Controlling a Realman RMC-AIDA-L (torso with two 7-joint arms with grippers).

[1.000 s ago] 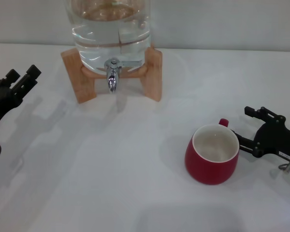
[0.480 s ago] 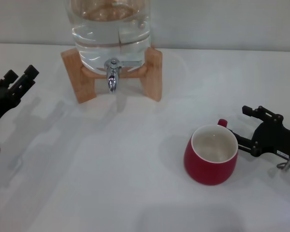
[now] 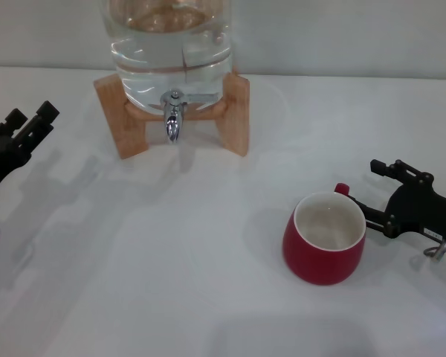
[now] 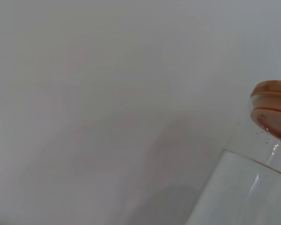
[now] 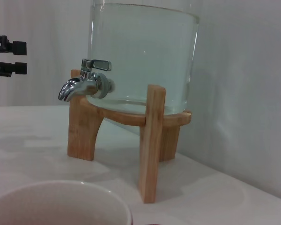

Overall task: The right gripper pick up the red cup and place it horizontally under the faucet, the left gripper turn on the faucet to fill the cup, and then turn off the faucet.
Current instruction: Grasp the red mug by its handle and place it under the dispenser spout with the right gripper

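Note:
The red cup (image 3: 325, 239) stands upright on the white table at the right, white inside, its small handle (image 3: 343, 189) turned to the far right. My right gripper (image 3: 366, 187) lies low just right of it, open, with one finger past the handle and the other against the cup's side. The cup's rim (image 5: 61, 202) fills the near edge of the right wrist view. The chrome faucet (image 3: 173, 119) (image 5: 84, 84) points down from the glass water jar (image 3: 169, 44), its lever lying flat. My left gripper (image 3: 28, 123) (image 5: 8, 56) hovers open far left of the faucet.
The jar sits on a wooden stand (image 3: 236, 113) at the back centre, near the wall. Its wooden lid (image 4: 274, 105) shows in the left wrist view. White table (image 3: 178, 245) stretches between the stand and the cup.
My right gripper has crept a little leftward toward the cup, and the cup has shifted slightly left. The left gripper has barely moved.

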